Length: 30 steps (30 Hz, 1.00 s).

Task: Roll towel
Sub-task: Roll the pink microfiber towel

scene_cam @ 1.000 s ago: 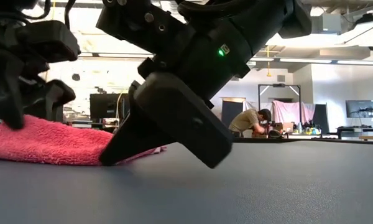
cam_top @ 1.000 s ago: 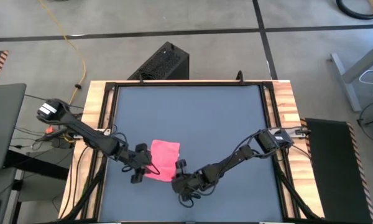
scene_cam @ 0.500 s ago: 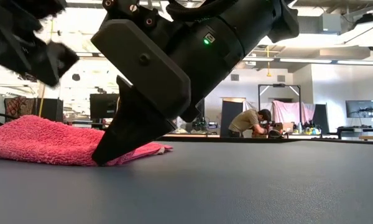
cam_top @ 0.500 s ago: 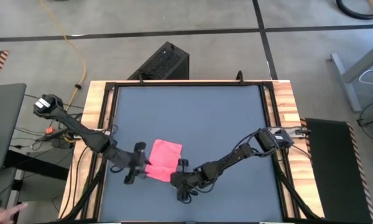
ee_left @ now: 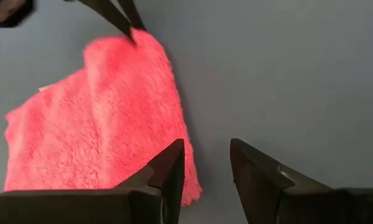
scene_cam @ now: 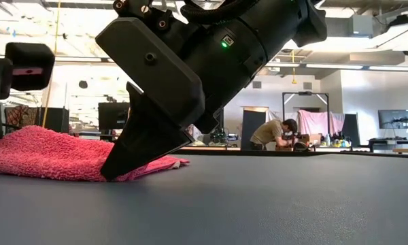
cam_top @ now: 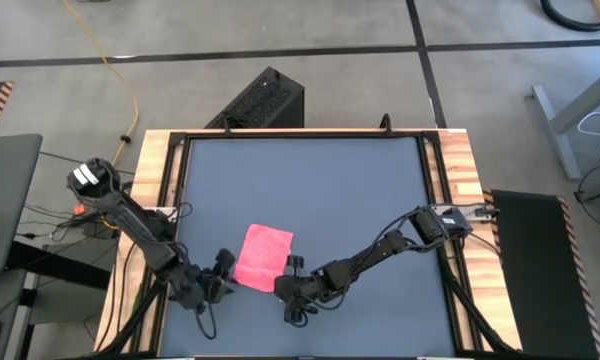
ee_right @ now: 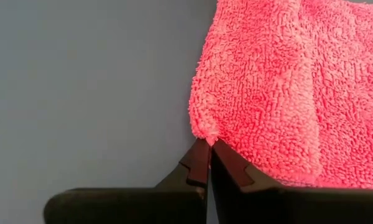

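Pink, fluffy cloth fills the near-centre of the dark grey desk [cam_top: 360, 190]: the towel [cam_top: 264, 257], lying flat with its long axis running from its near corner away toward the desk's far edge. Right gripper [ee_right: 209, 148] pinches that near corner, fingers closed on it. Left gripper [ee_left: 205, 163] hangs just beside the towel's left edge, fingers narrowly parted, empty.

A: Towel [ee_right: 280, 93] is showing thick looped pile, terry-like cloth, fuzzy and matt.

B: Tabletop [cam_top: 310, 190] beneath the towel is reading smooth, matt grey. Wooden border strips [cam_top: 458, 170] are flanking it.

A: Right gripper [ee_right: 208, 163] pinching the towel's corner is looking like dark matt plastic, with a slight sheen on its housing.
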Tool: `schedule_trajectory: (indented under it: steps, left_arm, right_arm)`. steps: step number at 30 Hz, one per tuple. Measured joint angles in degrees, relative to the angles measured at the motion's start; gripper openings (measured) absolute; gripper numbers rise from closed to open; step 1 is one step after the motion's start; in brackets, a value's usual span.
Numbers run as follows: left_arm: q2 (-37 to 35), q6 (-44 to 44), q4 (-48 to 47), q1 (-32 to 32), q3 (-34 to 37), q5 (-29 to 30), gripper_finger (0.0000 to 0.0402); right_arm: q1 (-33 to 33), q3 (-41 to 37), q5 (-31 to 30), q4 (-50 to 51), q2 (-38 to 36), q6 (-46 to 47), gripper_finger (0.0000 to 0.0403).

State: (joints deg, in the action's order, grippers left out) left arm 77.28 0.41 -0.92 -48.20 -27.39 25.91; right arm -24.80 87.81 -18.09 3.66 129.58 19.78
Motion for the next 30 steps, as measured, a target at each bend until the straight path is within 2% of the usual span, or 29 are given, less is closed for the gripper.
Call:
schedule_trajectory:
  steps: [4, 9, 17, 26, 30]
  left_arm:
    - [2.6, 4.2, -2.7, -0.1, -0.1, 0.5, 0.0126]
    - [5.3, 8.2, -2.6, -0.2, -0.3, 7.1, 0.0136]
    - [5.2, 11.8, -2.3, -0.6, -0.3, 12.2, 0.0142]
    - [5.3, 12.4, -3.9, 2.1, -0.2, 7.5, 0.0135]
    - [5.2, 11.9, -0.9, 4.5, 0.8, 4.4, 0.0121]
  right_arm:
    - [0.0, 0.0, 0.0, 0.0, 0.0, 0.3, 0.0029]
    - [0.0, 0.0, 0.0, -0.1, 0.0, 1.1, 0.0029]
    - [0.0, 0.0, 0.0, -0.3, 0.1, 2.7, 0.0028]
    - [-0.1, -0.1, 0.2, -1.3, 0.1, 4.5, 0.0028]
    - [-0.2, -0.1, 0.2, -1.2, 0.2, 10.6, 0.0028]
